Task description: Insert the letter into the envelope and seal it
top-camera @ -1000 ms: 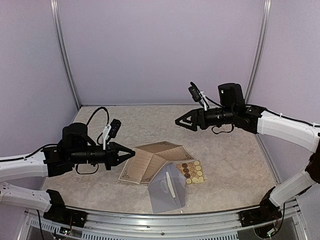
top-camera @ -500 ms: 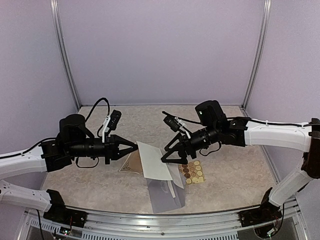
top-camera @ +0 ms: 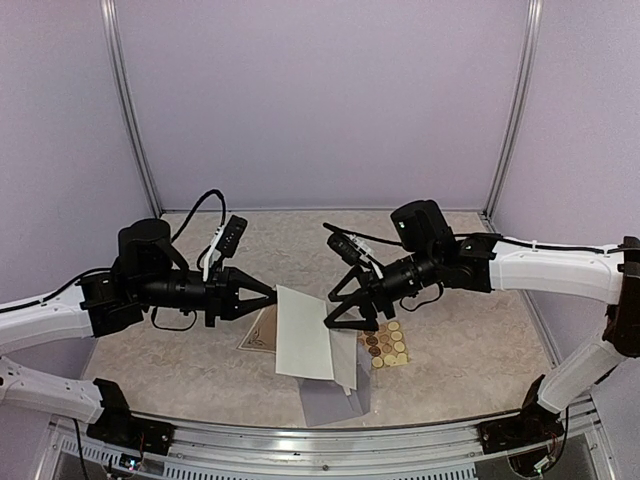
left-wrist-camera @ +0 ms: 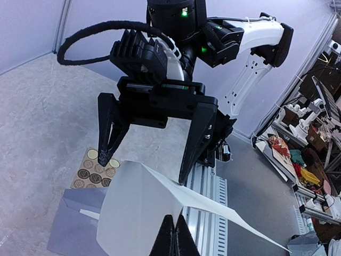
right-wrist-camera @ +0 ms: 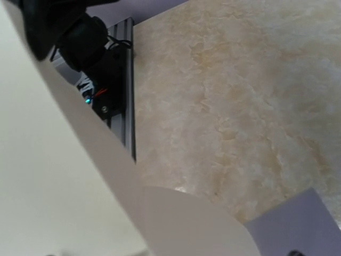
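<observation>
High above the marbled desk (top-camera: 470, 330), the left gripper (top-camera: 272, 296) has its jaws pinched shut on one edge of the letter (top-camera: 303, 335), a pale sheet held clear of the surface, tilted and bowed along a fold. Facing it from the other side, the right gripper (top-camera: 327, 313) stands with its jaws spread wide, the sheet's opposite edge at their mouth. Whether either finger touches the paper cannot be told. The envelope (top-camera: 330, 405), grey-lavender, lies flat on the desk beneath the letter and nearer the front rail, partly hidden by the sheet in the overhead view. A tan sheet of round stickers (top-camera: 385, 343) lies on the desk close to the envelope's far right corner, below the right gripper.
</observation>
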`<state>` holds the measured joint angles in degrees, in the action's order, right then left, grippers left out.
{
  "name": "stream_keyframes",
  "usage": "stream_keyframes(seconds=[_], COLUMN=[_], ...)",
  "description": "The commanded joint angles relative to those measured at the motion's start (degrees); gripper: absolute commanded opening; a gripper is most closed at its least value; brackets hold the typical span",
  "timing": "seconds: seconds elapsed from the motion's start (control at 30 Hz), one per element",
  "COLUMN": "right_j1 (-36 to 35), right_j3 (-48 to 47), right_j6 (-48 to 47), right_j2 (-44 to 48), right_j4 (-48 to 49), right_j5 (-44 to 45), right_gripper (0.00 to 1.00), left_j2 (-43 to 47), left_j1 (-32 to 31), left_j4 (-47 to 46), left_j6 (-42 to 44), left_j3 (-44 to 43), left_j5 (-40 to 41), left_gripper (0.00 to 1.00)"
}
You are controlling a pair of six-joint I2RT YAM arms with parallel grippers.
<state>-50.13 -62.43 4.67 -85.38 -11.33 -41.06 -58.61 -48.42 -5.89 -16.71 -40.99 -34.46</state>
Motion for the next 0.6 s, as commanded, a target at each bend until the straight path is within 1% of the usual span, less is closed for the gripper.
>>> stream_keyframes(seconds=[0.0, 0.07, 0.13, 0.23, 0.3, 0.33, 0.5, 0.57], right_j1=[-0.14, -0.14, -0.12, -0.1, -0.13, -0.1, -0.17, -0.2], right_j3=[-1.94, -2.46, -2.82, -2.75, -2.66, -2.44, -1.72, -1.56], right_j6=[-1.72, -1.97, -2.09, -2.29, -2.37, -2.38, -2.38, -2.17], right_j2=[0.17, -0.55, -1.11, -1.45, -1.55, -1.54, -1.92, -2.14], right_j4=[-0.8, -1.33, -1.58, -1.88, -2.26, -2.29, -2.42, -2.23], right_j5=[-4.44, -7.72, -10.38, -12.97, -14.26, -14.99, -17.16, -17.28], right_gripper=[0.9, 0.86, 0.79, 0.61, 0.51, 0.49, 0.48, 0.46], left_j2=[0.25, 0.29, 0.42, 0.6, 0.85, 0.97, 1.47, 1.33], left_j1=[-0.36, -0.36, -0.36, -0.36, -0.36, -0.36, -0.19, -0.18], left_j4=[2.23, 2.44, 2.28, 1.91, 1.61, 1.54, 0.59, 0.52], left_j6=[-0.19, -0.1, -0.15, -0.23, -0.2, -0.17, -0.42, -0.52], left_j3=[-2.62, -2.76, -2.8, -2.93, -2.87, -2.88, -2.86, -2.95], left_j5=[-3.28, -3.37, -3.63, -3.78, -3.7, -3.62, -4.07, -4.39], left_gripper=[0.0, 0.0, 0.0, 0.0, 0.0, 0.0, 0.0, 0.0])
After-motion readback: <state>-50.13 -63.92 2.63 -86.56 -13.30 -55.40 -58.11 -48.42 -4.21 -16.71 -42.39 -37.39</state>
